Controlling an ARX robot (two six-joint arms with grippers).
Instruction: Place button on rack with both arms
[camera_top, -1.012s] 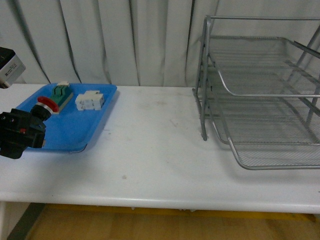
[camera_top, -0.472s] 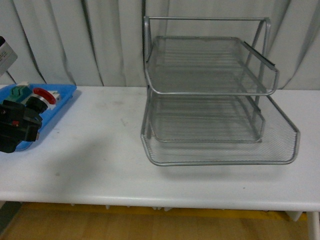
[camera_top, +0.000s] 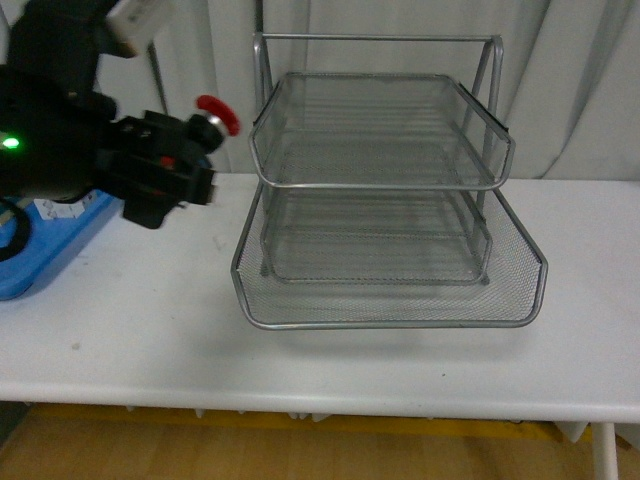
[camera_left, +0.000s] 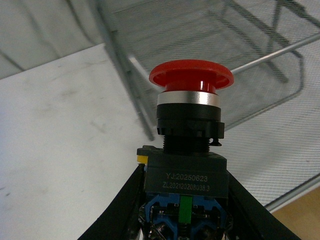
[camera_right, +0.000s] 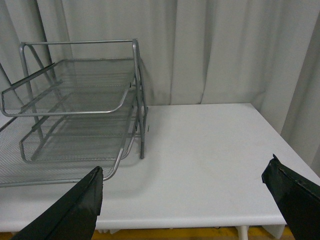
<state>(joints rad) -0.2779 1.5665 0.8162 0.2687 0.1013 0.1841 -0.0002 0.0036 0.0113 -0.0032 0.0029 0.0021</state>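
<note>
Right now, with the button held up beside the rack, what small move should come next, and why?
Probably carry the left tool sideways over the rack's top shelf: it grips the button by its body, the red cap beside that shelf's rim, not yet over the mesh.

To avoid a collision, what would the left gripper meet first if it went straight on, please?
Probably the rack, at its frame post, with the held button touching first; depth is unclear.
</note>
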